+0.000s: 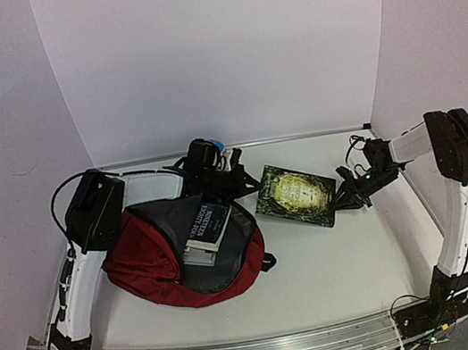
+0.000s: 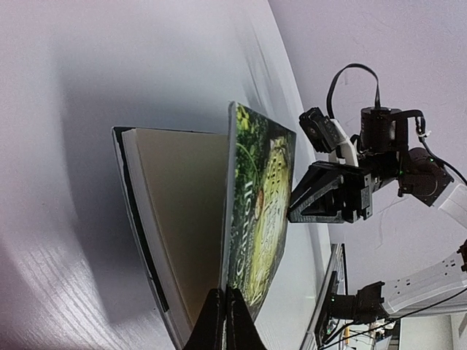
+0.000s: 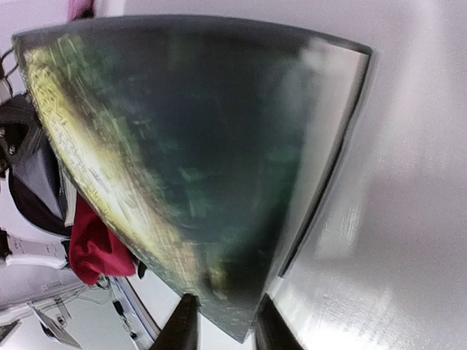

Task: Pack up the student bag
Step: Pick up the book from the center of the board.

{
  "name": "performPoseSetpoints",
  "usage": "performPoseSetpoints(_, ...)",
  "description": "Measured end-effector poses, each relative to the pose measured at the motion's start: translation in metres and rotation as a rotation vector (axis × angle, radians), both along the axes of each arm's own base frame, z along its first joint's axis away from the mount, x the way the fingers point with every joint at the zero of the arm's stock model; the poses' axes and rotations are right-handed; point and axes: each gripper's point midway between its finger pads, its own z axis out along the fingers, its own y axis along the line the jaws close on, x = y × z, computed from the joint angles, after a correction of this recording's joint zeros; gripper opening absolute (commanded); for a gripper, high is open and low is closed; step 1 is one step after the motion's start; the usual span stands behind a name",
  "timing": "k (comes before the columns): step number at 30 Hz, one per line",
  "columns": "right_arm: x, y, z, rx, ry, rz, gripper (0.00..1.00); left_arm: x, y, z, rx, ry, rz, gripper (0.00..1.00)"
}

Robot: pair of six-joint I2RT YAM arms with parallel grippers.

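Student bag (image 1: 145, 261) gapes upward, crosswise; left end effector (image 2: 222, 317) closed, right one (image 3: 225, 312) pinching book (image 1: 296, 193).

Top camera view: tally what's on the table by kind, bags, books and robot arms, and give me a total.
Bags: 1, the student bag.
Books: 2, the green book and the black-and-white book in the bag's opening.
Robot arms: 2, the left arm and the right arm.
Total: 5.
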Motion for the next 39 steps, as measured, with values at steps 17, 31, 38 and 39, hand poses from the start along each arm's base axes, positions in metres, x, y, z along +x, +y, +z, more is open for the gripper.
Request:
performPoseSetpoints(17, -0.007, 0.008, 0.041, 0.078, -0.029, -0.028, 0.0, 0.006, 0.005, -0.022, 0.052, -0.005, 0.031, 0.65)
performPoseSetpoints(31, -0.009, 0.007, 0.034, 0.074, 0.037, -0.08, 0.0, -0.039, -0.006, 0.008, 0.289, -0.495, -0.061, 0.98)
performPoseSetpoints(38, -0.009, 0.007, 0.035, 0.078, 0.054, -0.097, 0.0, -0.087, -0.031, -0.008, 0.433, -0.81, -0.237, 0.98)
performPoseSetpoints(39, -0.009, 0.007, 0.035, 0.078, 0.057, -0.099, 0.0, -0.095, -0.033, -0.014, 0.465, -0.865, -0.273, 0.98)
